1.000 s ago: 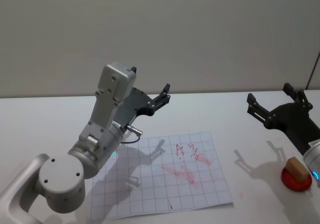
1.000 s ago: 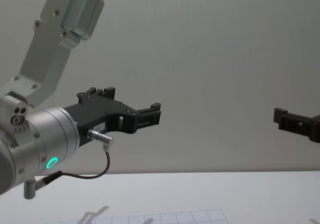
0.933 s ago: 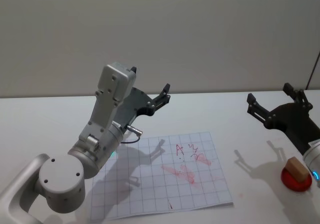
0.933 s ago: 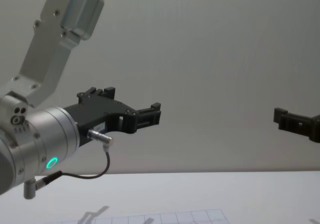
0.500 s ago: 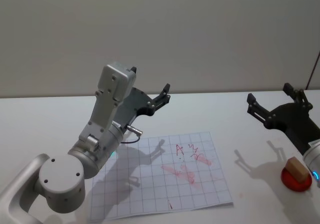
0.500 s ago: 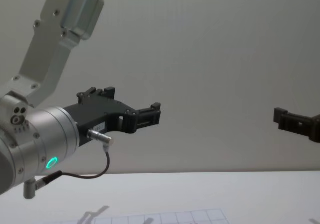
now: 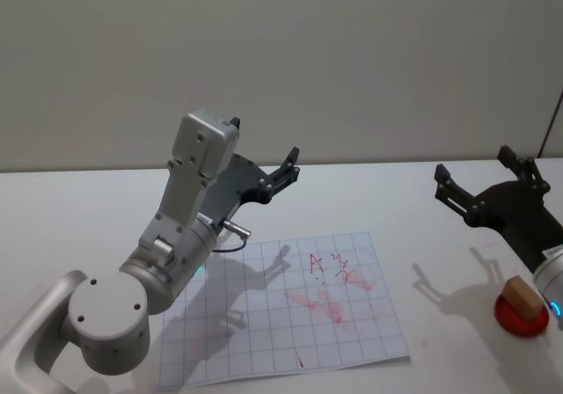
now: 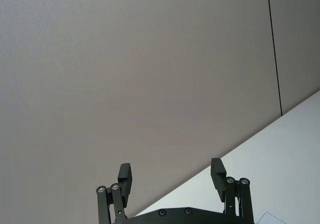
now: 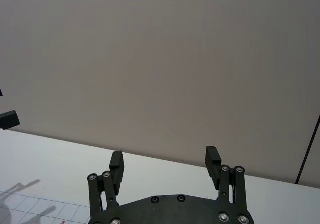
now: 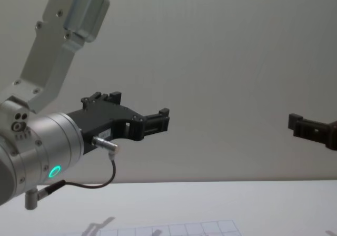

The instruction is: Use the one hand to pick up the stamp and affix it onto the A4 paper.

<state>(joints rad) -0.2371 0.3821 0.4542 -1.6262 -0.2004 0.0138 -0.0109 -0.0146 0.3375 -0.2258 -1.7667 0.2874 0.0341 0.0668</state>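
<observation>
Tan squared wood stamp (image 7: pixel 521 296) on red pad (image 7: pixel 519 319); R hand (image 7: pixel 473 167) wide, empty; L hand (image 7: pixel 290 164) wide too.

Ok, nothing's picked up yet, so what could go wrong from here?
1. The stamp sits on a red pad right beside the right arm's wrist, behind the open right gripper; backing up to reach it could knock it.
2. The left gripper, open and raised, hangs near the far edge of the A4 paper and might crowd the stamping.
3. Red smears already cover the paper's middle, so a new print could be lost.
</observation>
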